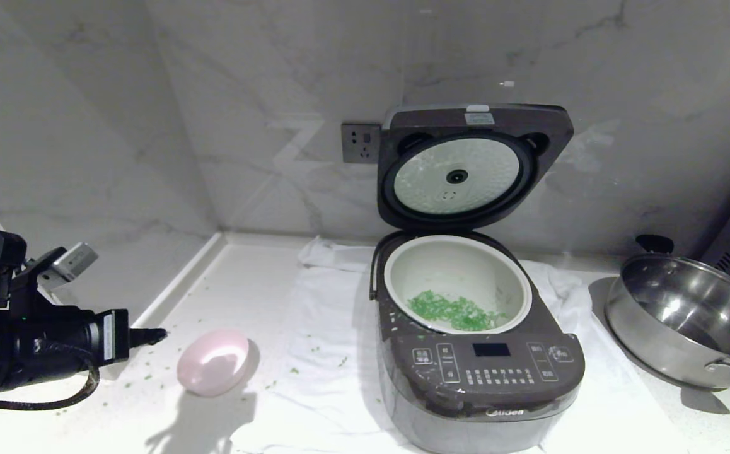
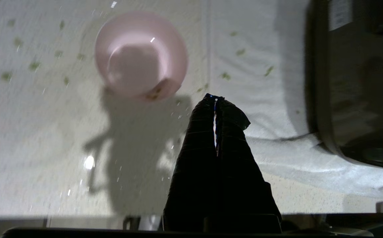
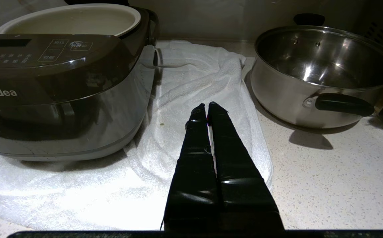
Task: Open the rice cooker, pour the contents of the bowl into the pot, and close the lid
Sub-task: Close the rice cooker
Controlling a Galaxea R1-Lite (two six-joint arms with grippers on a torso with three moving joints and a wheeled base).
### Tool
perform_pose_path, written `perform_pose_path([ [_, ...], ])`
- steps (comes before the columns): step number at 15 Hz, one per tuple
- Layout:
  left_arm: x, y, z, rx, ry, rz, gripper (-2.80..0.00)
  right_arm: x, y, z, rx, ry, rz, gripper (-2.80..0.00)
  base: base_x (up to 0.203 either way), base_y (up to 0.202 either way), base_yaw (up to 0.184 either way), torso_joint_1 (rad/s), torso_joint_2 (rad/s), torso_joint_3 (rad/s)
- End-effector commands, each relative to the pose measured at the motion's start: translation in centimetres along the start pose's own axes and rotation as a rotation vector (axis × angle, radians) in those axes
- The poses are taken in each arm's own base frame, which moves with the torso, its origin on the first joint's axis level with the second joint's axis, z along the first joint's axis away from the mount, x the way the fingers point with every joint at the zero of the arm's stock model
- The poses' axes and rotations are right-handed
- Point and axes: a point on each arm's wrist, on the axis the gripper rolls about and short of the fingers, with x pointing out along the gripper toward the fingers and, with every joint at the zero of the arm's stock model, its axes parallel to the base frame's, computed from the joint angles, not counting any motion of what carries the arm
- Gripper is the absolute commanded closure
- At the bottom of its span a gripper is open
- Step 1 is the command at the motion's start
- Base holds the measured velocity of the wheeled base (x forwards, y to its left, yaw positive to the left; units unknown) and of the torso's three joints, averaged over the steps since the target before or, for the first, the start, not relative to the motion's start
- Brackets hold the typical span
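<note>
Left gripper (image 1: 158, 335): fingers pressed together with only a sliver of light between them, nothing held. It hangs at the left edge of the counter (image 1: 623, 435), tip pointing toward the bowl (image 1: 212, 362) and stopping just short of it, no contact. In the left wrist view the same clenched tip (image 2: 215, 99) sits just beside the bowl (image 2: 141, 54), apart from it.

Bowl: pink, standing upright on the counter left of the rice cooker (image 1: 475, 378), at the edge of the white towel (image 1: 314, 353). It is nearly empty inside.

Rice cooker: stands on the towel, lid (image 1: 466, 167) raised fully upright against the wall, pale dimpled inner plate facing forward. The pot (image 1: 459, 277) sits in the body, with the green contents (image 1: 456, 310) heaped along its near side. Scattered green bits (image 1: 141, 378) lie on the counter around the bowl and on the towel.

Right gripper (image 3: 207, 107): fingers clamped together, empty, held well above the towel between the cooker and the steel pan (image 3: 323, 76), touching neither.
</note>
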Motion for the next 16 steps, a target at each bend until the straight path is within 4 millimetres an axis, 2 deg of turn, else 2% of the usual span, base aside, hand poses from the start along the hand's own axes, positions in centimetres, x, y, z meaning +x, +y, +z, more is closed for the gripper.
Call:
perform_pose_path([
  [1, -1.8, -1.1, -0.7, 0.117, -0.241, -0.089, 0.00, 0.0, 0.0, 0.0, 0.000, 0.000, 0.000, 0.00, 0.000, 0.000, 0.000, 0.000, 0.00, 0.000],
  [4, -3.8, -2.4, -1.8, 0.193, -0.362, -0.161, 0.00, 0.0, 0.0, 0.0, 0.001, 0.000, 0.000, 0.00, 0.000, 0.000, 0.000, 0.000, 0.00, 0.000],
  [7, -7.1, -3.4, -3.0, 0.253, -0.485, -0.223, 0.00, 0.0, 0.0, 0.0, 0.000, 0.000, 0.001, 0.00, 0.000, 0.000, 0.000, 0.000, 0.00, 0.000],
  [10, -10.3, -4.3, -5.1, 0.356, -0.560, -0.409, 0.00, 0.0, 0.0, 0.0, 0.000, 0.000, -0.001, 0.00, 0.000, 0.000, 0.000, 0.000, 0.00, 0.000],
  [12, -12.2, -4.7, -6.2, 0.408, -0.620, -0.474, 0.00, 0.0, 0.0, 0.0, 0.001, 0.000, -0.001, 0.00, 0.000, 0.000, 0.000, 0.000, 0.00, 0.000],
  [13, -13.2, -4.8, -6.6, 0.423, -0.664, -0.466, 0.00, 0.0, 0.0, 0.0, -0.001, 0.000, 0.000, 0.00, 0.000, 0.000, 0.000, 0.000, 0.00, 0.000],
  [16, -15.9, -5.0, -7.5, 0.406, -0.818, -0.277, 0.00, 0.0, 0.0, 0.0, 0.000, 0.000, 0.000, 0.00, 0.000, 0.000, 0.000, 0.000, 0.00, 0.000],
])
